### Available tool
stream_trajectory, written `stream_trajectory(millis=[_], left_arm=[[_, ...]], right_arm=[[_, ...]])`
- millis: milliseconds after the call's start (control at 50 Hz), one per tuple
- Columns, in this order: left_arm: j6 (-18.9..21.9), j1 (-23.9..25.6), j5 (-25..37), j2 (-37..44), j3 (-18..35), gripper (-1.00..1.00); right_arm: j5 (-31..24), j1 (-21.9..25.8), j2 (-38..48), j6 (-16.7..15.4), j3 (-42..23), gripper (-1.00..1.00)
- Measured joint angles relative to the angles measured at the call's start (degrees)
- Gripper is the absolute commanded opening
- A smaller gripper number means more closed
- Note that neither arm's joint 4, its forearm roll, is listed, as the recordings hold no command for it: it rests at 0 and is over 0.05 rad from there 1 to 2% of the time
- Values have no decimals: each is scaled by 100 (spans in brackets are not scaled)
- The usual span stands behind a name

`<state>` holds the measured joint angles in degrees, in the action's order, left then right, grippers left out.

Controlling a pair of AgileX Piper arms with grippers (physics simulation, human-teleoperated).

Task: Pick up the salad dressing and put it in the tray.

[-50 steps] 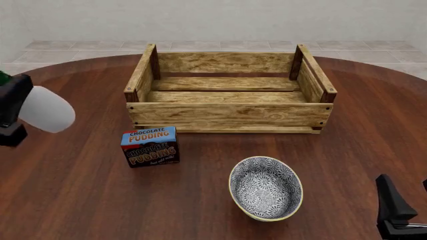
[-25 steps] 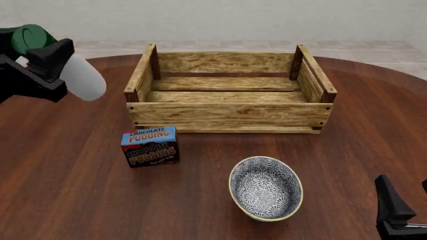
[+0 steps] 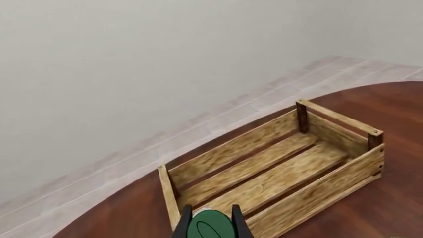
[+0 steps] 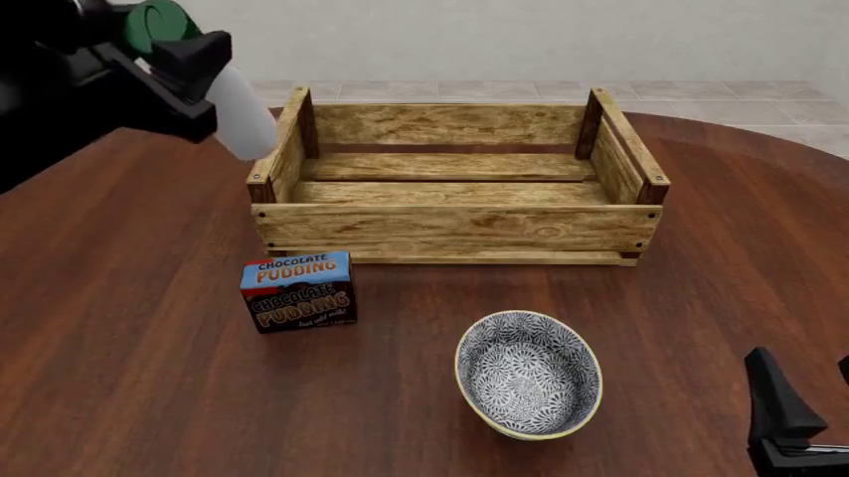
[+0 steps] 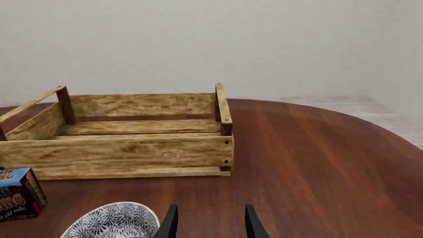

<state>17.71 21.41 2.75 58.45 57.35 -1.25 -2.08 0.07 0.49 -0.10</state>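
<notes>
Since your left gripper [image 4: 170, 75] is clamped near the green neck of the salad dressing [image 4: 237, 111], treat the slick, light, rigid btl as swing-prone over the tray [image 4: 458, 227]; right gripper [image 5: 207, 223] jaws apart.

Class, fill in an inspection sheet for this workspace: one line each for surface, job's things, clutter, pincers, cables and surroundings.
Surface: round dark wood table.
Job's things: salad dressing held in the air, tilted, just outside the left end of the tray; nothing lies in the tray.
Clutter: chocolate pudding box in front of the tray's left corner; patterned bowl nearer the camera, apart from the box.
Pincers: left pincer shut on the bottle near its green cap; right pincer open, holding nothing, low beside the bowl.
Cables: nothing seen.
Surroundings: plain pale wall, tiled floor beyond the table.
</notes>
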Motion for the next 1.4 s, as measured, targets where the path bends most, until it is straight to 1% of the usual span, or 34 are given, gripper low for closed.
stream_trajectory(millis=[340, 660, 920, 1180, 1400], left_arm=[[-36, 226, -547, 1055, 313, -100], [-18, 249, -979, 2050, 712, -100], [-61, 183, -1119, 2774, 1165, -100], [-94, 64, -1132, 3479, 1702, -100], [-112, 19, -1104, 3935, 2050, -100]], right_arm=[[2, 26, 0, -48, 1, 100], [13, 35, -3, -51, -4, 100], [26, 29, -4, -36, -7, 100], [39, 12, -4, -14, -12, 100], [50, 17, -5, -8, -10, 100]])
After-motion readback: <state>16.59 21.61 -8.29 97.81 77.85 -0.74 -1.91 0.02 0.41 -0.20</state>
